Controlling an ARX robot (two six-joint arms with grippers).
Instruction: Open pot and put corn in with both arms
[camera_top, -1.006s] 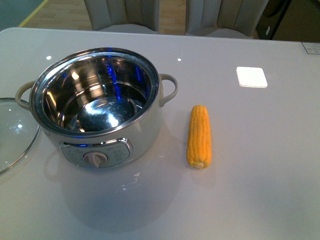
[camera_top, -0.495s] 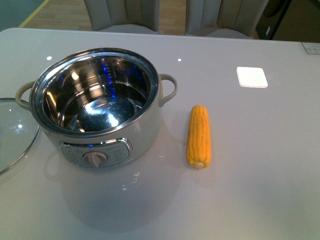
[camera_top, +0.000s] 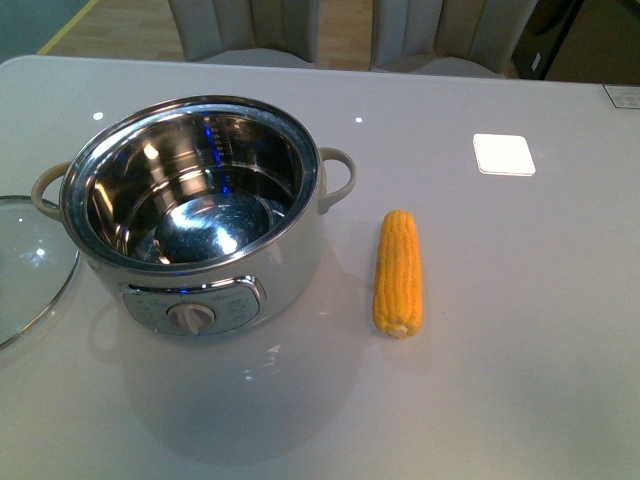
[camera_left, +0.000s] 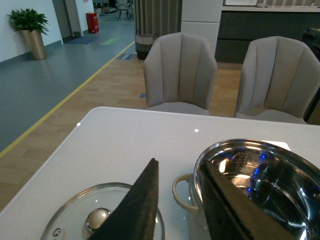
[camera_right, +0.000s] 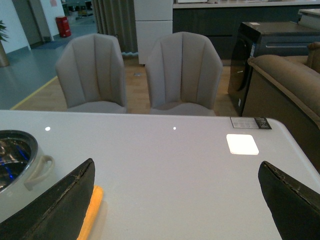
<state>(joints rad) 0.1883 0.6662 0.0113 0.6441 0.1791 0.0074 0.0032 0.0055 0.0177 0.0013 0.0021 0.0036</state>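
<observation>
Gaping wide and empty at the right gripper (camera_right: 175, 210), with the corn cob (camera_top: 398, 272) off beside one finger; parted narrowly, also empty, at the left gripper (camera_left: 182, 210), near glass lid (camera_top: 30, 270) and electric pot (camera_top: 290, 270). Uncovered already, with the cob flat on the table (camera_top: 520, 380) just right of the pot. Liable to roll if pinched off-centre, or to strike the steel rim (camera_top: 180, 268) on a low carry.

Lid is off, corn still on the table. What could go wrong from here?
The corn is round and lies loose on the glossy table: the open right gripper may roll it when closing. The pot stands tall beside it; a low carry could strike the pot. The glass lid beside the pot, near the left gripper, could be knocked.
</observation>
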